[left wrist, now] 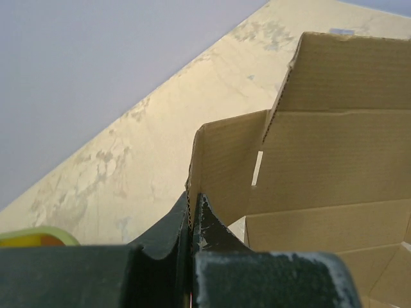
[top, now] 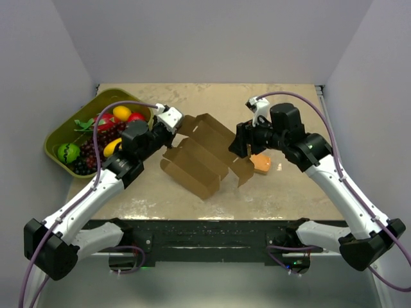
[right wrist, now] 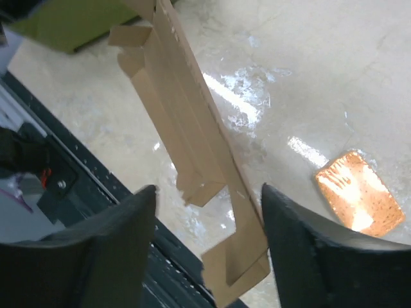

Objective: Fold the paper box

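The paper box (top: pixel 199 157) is a brown cardboard sheet with raised flaps, held up in the air over mid-table between the two arms. My left gripper (top: pixel 172 128) is shut on the edge of a flap at the box's far left; in the left wrist view the two fingers (left wrist: pixel 209 224) pinch the thin corrugated edge of the box (left wrist: pixel 321 160). My right gripper (top: pixel 241 144) stands open at the box's right side. In the right wrist view its wide-apart fingers (right wrist: pixel 302 231) straddle a flap of the box (right wrist: pixel 192 141), and I cannot tell whether they touch it.
A green tray (top: pixel 61 131) of toy fruit sits at the far left of the table. A small orange block (top: pixel 261 163) lies just right of the box, under the right arm, also visible as the orange block (right wrist: pixel 356 192) in the right wrist view. The table's near edge (right wrist: pixel 96 186) is close.
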